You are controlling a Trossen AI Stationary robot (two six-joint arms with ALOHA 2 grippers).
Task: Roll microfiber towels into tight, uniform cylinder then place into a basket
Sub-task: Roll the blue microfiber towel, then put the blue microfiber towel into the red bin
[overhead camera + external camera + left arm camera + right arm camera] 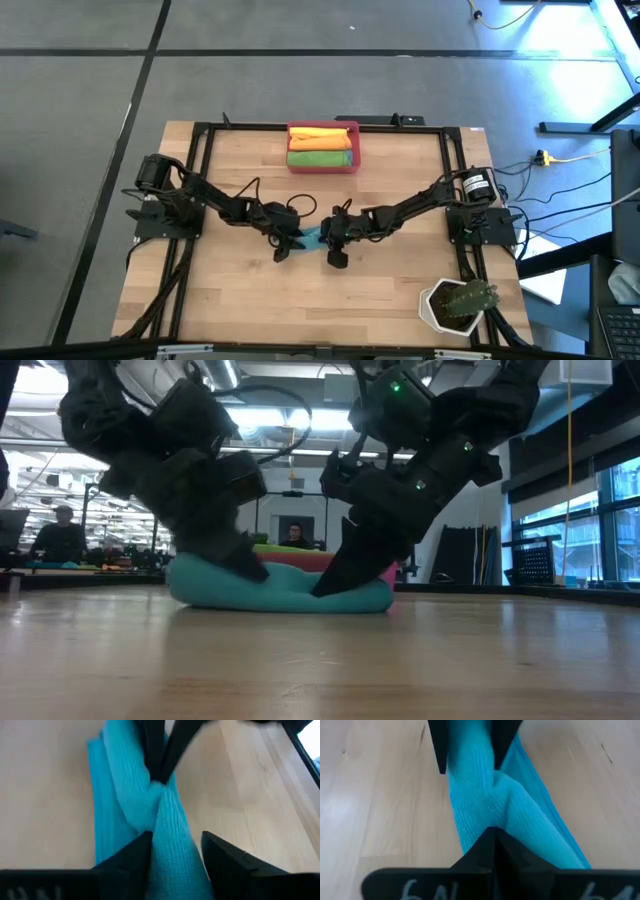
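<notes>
Spread around the teal towel (165, 820), the left gripper (175, 852) has its jaws apart; the right gripper (492, 840) pinches the other end shut. Best keep that pinch firm so the roll stays tight.

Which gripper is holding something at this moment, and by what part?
The right gripper is shut on the teal towel, pinching a fold near its right end. The left gripper stands open astride the towel's other end, not clamping it.
</notes>
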